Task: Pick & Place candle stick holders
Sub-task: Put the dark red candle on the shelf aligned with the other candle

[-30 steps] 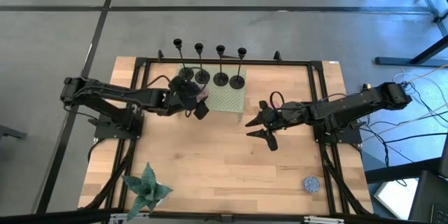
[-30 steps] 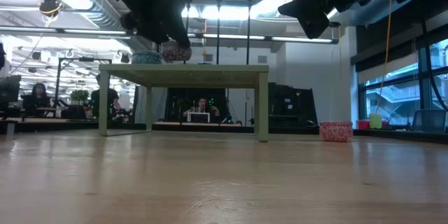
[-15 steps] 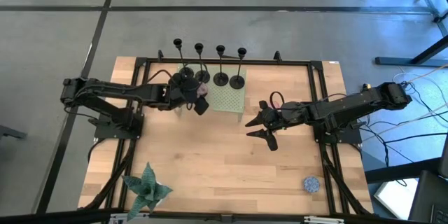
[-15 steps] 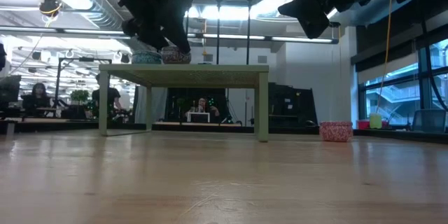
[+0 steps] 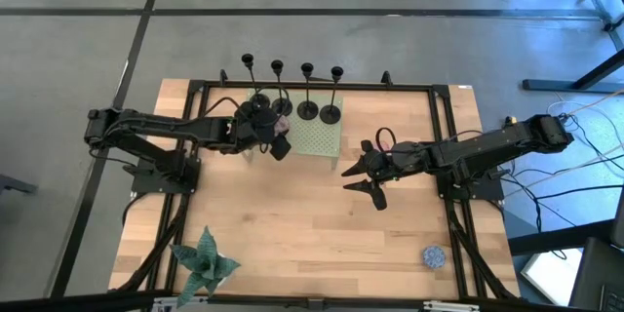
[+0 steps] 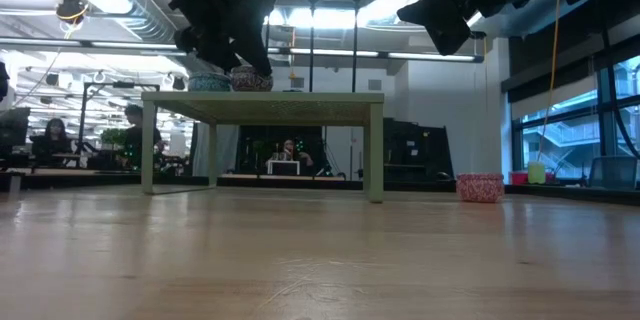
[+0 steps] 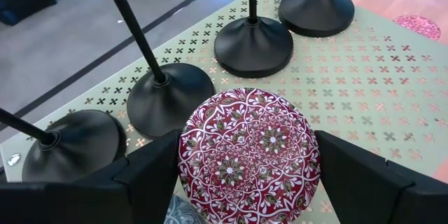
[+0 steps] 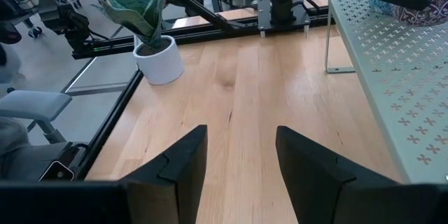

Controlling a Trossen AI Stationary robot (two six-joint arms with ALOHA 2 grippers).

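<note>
Four black candle stick holders [image 5: 308, 109] stand in a row on their round bases at the far edge of a green perforated stand [image 5: 318, 139]; the left wrist view shows the bases [image 7: 253, 42] close ahead. My left gripper [image 5: 278, 135] is at the stand's left end, holding a round red patterned dish [image 7: 248, 157]. In the low view the dish [image 6: 251, 80] sits at the stand's top [image 6: 300, 108]. My right gripper [image 5: 359, 180] hangs open over bare table to the right of the stand, with nothing between its fingers [image 8: 185, 161]. My left gripper has the red dish pinched between its two fingers, one on each side of the rim [image 7: 183, 161]. The fingers slant down toward the far edge. The dish is tipped, its patterned top toward the wrist camera; whether its underside rests on the stand I cannot tell.
A teal patterned dish [image 6: 210, 82] stands on the stand just left of the red one. A potted plant [image 5: 205, 263] is at the near left corner, and a small round blue thing [image 5: 434, 255] at the near right. Open wood lies between the arms.
My left gripper has swung a little toward the far edge with the red dish, closer to the holders' bases; in the low view the dish has come down to the stand's top. It has kept still for the last half second.
</note>
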